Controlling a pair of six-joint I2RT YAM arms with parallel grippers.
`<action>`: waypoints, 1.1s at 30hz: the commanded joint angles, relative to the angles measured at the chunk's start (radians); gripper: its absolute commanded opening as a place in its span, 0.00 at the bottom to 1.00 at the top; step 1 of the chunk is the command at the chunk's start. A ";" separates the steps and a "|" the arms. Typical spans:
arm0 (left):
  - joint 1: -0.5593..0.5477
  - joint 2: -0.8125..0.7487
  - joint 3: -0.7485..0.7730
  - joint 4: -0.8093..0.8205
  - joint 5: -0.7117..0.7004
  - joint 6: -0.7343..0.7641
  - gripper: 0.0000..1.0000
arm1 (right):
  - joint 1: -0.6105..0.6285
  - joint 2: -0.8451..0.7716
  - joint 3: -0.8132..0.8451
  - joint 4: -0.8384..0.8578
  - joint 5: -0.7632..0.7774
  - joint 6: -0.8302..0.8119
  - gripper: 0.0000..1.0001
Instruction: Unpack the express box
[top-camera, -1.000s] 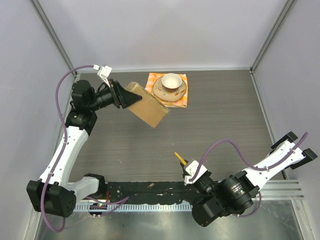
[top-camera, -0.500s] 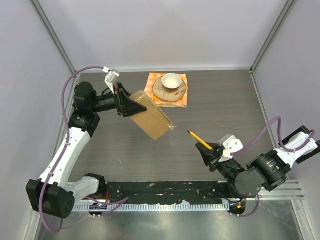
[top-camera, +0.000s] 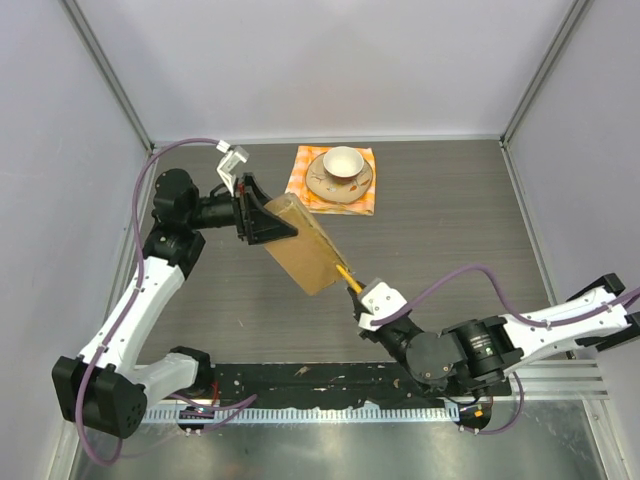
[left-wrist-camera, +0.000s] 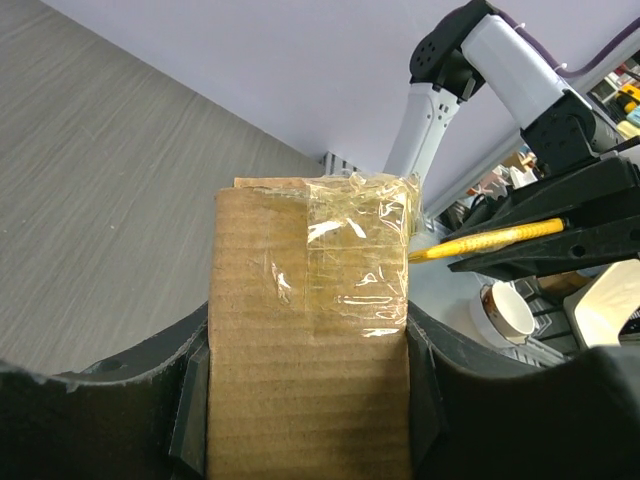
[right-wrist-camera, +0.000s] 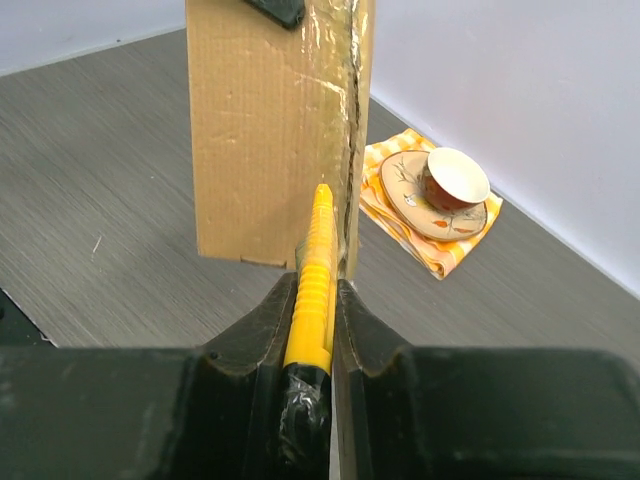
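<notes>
The express box (top-camera: 305, 245), plain brown cardboard with clear tape (left-wrist-camera: 355, 260) over one end, hangs tilted above the table. My left gripper (top-camera: 270, 222) is shut on its upper end; in the left wrist view the box (left-wrist-camera: 305, 340) fills the space between the fingers (left-wrist-camera: 195, 400). My right gripper (top-camera: 362, 300) is shut on a yellow utility knife (top-camera: 348, 277). In the right wrist view the knife (right-wrist-camera: 315, 280) points up along the taped seam at the edge of the box (right-wrist-camera: 260, 130), its tip at or touching that seam.
A white cup on a patterned saucer (top-camera: 342, 165) sits on an orange checkered cloth (top-camera: 362, 200) at the back of the table, just beyond the box. The same cup (right-wrist-camera: 455, 180) shows to the right in the right wrist view. Walls close in both sides.
The right arm swung left and forward, bringing the knife up to the lower end of the box. The left arm shifted the box slightly right and down.
</notes>
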 joint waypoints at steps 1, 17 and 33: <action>-0.016 -0.038 -0.011 0.058 0.039 -0.017 0.00 | -0.073 0.011 0.049 0.150 -0.141 -0.120 0.01; -0.042 -0.055 -0.028 0.070 0.091 -0.018 0.00 | -0.187 0.039 0.071 0.189 -0.248 -0.176 0.01; -0.044 -0.067 -0.049 0.092 0.090 -0.040 0.00 | -0.186 0.005 0.099 0.150 -0.241 -0.168 0.01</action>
